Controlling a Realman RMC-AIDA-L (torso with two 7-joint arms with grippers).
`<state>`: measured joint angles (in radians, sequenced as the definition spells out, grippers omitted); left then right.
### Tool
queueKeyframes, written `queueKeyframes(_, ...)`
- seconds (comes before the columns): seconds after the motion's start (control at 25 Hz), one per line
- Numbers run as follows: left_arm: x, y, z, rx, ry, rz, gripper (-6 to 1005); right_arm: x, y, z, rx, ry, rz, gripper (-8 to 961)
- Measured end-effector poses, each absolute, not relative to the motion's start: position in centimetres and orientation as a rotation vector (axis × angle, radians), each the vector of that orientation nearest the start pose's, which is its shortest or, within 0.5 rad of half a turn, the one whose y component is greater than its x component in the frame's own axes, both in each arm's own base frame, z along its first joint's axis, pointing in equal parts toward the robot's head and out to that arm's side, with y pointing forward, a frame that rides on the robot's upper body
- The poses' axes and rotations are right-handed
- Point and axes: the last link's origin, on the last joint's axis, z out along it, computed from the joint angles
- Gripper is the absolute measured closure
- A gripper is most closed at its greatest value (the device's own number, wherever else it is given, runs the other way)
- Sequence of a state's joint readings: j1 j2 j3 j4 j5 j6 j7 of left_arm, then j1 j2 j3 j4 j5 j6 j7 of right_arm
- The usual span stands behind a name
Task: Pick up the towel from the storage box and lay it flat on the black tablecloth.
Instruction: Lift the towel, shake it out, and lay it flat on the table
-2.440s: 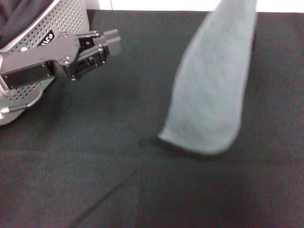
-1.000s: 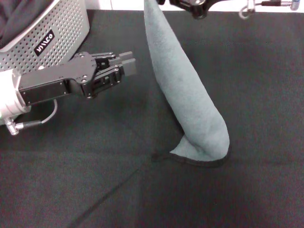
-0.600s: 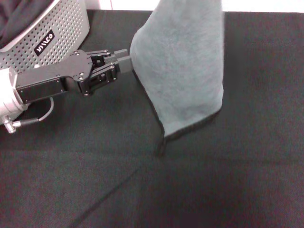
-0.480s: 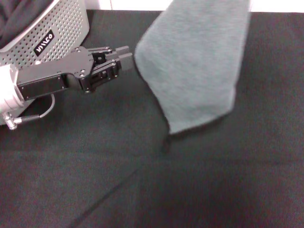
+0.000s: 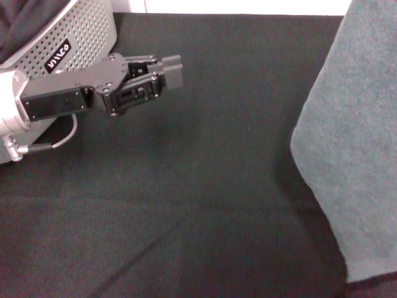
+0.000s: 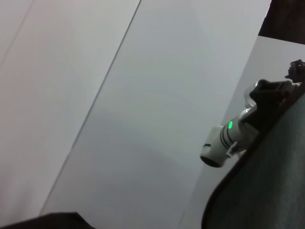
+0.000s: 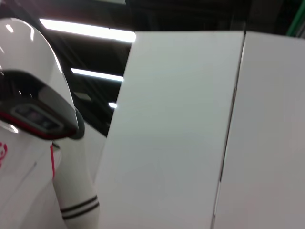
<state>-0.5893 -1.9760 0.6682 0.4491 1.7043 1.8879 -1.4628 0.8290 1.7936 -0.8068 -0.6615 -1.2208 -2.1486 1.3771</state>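
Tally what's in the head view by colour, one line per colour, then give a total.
Grey-teal: 1, the towel
Light grey: 1, the storage box
Black: 2, the black tablecloth and the left gripper
Total: 4

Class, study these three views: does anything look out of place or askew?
Yes. The towel hangs upright at the right edge of the head view instead of lying flat on the black tablecloth. The left gripper hovers beside the storage box, empty.
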Motion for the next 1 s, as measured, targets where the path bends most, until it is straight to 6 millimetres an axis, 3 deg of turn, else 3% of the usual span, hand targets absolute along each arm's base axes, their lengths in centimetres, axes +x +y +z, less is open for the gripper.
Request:
queueKeyframes(0.4,-21.5,31.5,2.7,-2.849,-0.805,-1.338,755,9.1,34.3,16.7,-2.644,-0.673,1.677,945)
queueKeyframes(0.6,-21.3,31.9,2.4,-2.807,-0.828,-1.367,577,7.9,34.1,16.9,-2.635,-0.770,1.688,946)
queueKeyframes(1.0,-20.6,31.0,2.2,-2.870,-0.860,-1.442,506,6.9,33.9,17.2,-2.602,-0.859,1.699,945)
